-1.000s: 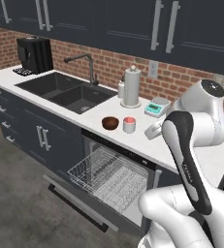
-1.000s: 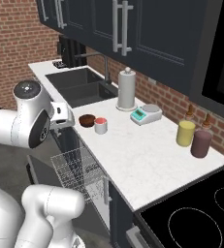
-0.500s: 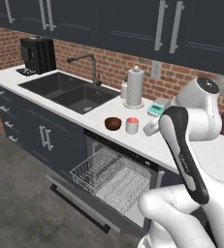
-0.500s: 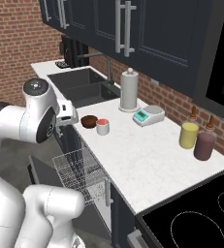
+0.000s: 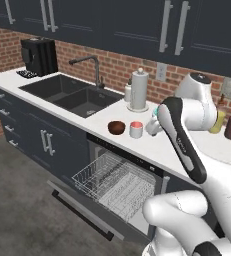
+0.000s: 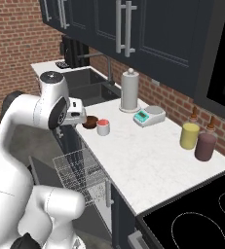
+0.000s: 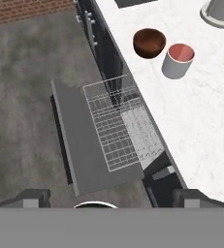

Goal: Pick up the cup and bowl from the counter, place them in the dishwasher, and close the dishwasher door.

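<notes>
The white cup with a pink inside stands on the white counter, just right of the dark brown bowl. Below them the dishwasher has its white wire rack pulled out over the dropped dishwasher door. My gripper hangs open and empty high above the counter's front edge, near the bowl and cup, looking down on door and rack.
A paper towel roll and a small scale stand behind the cup. Yellow and maroon tumblers are further right, by the stove. The sink and coffee machine lie to the left.
My arm has swung the hand closer to the cup and bowl above the counter edge. The fingers stayed open; cup, bowl and door have not moved.
</notes>
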Tool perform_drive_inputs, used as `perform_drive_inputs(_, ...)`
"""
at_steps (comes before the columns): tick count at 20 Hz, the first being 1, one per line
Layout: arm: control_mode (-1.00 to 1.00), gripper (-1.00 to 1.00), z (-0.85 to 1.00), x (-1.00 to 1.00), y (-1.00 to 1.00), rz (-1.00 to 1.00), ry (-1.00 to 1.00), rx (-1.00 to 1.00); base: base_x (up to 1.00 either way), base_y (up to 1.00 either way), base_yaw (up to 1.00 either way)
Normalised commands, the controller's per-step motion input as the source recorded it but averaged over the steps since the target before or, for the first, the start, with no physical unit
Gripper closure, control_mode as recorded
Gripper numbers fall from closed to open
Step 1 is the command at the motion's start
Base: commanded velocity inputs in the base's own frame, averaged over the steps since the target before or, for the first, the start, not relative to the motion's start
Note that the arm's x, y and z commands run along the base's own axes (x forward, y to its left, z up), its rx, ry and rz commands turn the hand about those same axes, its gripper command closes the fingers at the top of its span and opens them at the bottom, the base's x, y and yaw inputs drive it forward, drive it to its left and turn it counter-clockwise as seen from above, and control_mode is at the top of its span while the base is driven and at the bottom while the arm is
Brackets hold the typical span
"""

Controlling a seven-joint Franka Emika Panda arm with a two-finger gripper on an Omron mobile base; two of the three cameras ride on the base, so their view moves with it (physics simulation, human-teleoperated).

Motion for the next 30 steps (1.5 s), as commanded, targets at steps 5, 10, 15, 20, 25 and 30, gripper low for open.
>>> perform_drive_inputs(5,-1.00,-1.00,-0.46,0.37,0.00,-0.05,0.01,-0.01,0.00,0.00,0.00)
perform_drive_inputs(10,-1.00,-1.00,-0.50,0.22,0.00,0.00,-0.03,0.00,0.00,0.00,0.00)
perform_drive_inputs(15,-1.00,-1.00,-0.38,0.29,0.00,0.00,0.00,0.00,0.00,0.00,0.00)
perform_drive_inputs(20,-1.00,-1.00,-0.18,0.43,0.00,0.00,0.03,0.00,0.00,0.00,0.00)
perform_drive_inputs(25,-1.00,-1.00,-0.18,0.46,0.00,0.00,0.02,0.00,0.00,0.00,0.00)
perform_drive_inputs(30,-1.00,-1.00,-0.18,0.49,0.00,0.00,0.02,0.00,0.00,0.00,0.00)
